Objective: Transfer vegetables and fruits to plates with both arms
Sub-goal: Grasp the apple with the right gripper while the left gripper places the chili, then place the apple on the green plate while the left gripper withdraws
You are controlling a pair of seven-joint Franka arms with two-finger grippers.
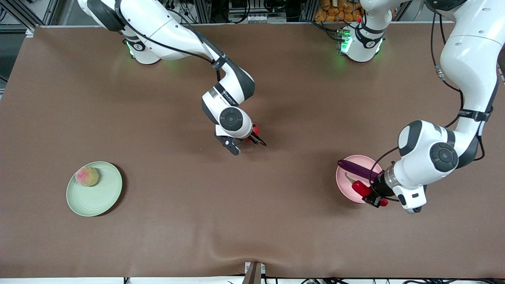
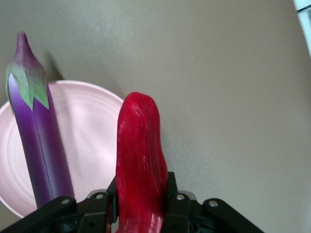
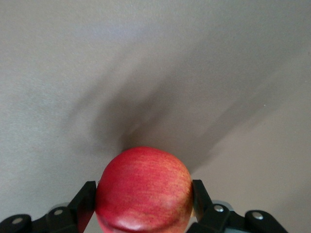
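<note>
My left gripper is shut on the red chili at the pink plate's edge; the chili stands between its jaws in the left wrist view. The purple eggplant lies on that plate and also shows in the left wrist view on the plate. My right gripper is shut on the round red fruit over the table's middle; the fruit fills its jaws. The yellow-green peach sits on the green plate toward the right arm's end.
Brown cloth covers the table. A small mount sits at the table edge nearest the front camera. Orange items lie off the table by the left arm's base.
</note>
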